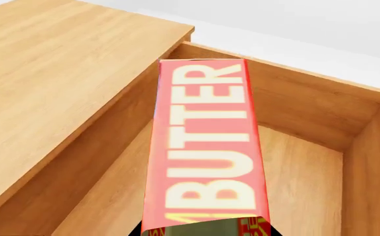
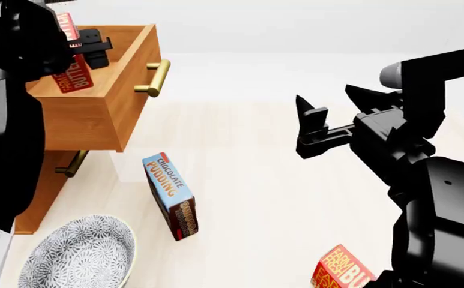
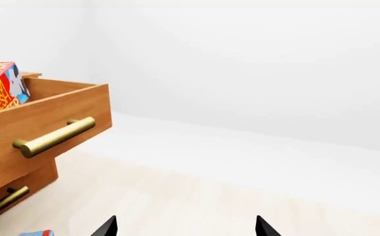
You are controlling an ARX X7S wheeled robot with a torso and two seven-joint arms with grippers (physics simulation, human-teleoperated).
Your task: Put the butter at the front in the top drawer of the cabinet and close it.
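My left gripper is shut on the butter, a red-orange box, and holds it tilted over the open top drawer. In the left wrist view the butter stretches out from my gripper above the drawer's wooden floor. The drawer is pulled out of the cabinet, its brass handle facing the room. In the right wrist view the butter shows above the drawer front. My right gripper is open and empty in mid-air, well right of the drawer; it also shows in its own wrist view.
A blue chocolate pudding box stands on the floor below the drawer. A patterned grey bowl sits at the front left. A second butter box lies at the front right by my right arm. A lower drawer handle shows under the open drawer.
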